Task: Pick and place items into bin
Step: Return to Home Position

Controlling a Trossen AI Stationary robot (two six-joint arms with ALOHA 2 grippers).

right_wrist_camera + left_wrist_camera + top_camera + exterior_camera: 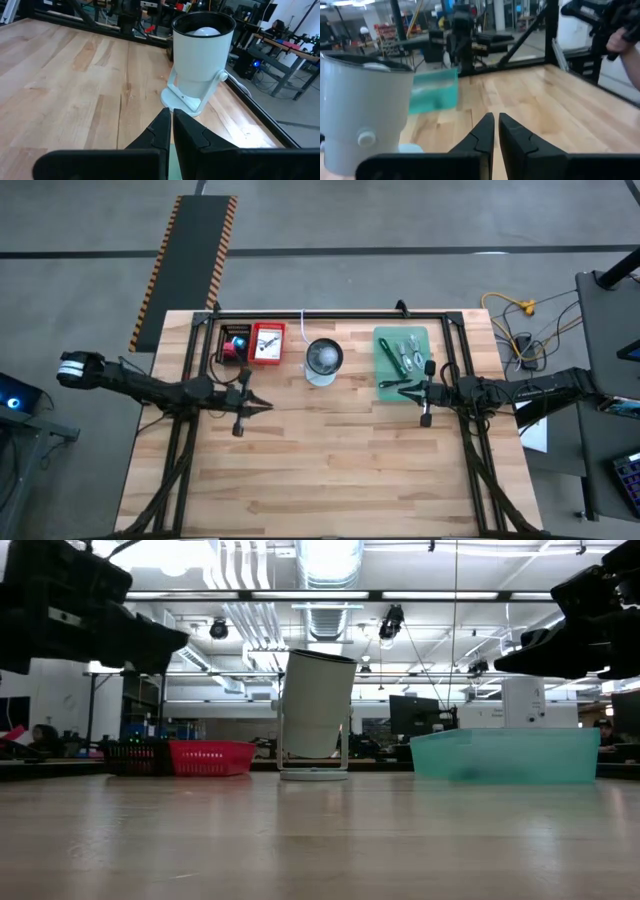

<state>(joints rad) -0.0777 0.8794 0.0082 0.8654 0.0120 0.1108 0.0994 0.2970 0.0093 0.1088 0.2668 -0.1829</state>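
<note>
— Room around the white plastic canister [323, 360] on the plank tabletop [320, 480]?
— Plenty: bare wood runs from it to the front edge. The left gripper [262, 406] hangs left of it and the right gripper [390, 387] right of it, both empty with fingers pressed together.
— Items?
— Two bundled whitish cables, a dark green item and a black one lie in the translucent teal tray [385, 340] right of the canister; the red bin [267, 343] and black bin [232, 343] stand left of it

black bin [221, 352]: leftmost of the three, upright, with a small blue item [237, 341] sitting inside
red bin [254, 345]: right up against the black one, holding a white box [268, 348] lying flat
teal bin [384, 340]: well apart on the right, longer shape, two bundled whitish cables, a dark green item and a black one scattered inside
</note>
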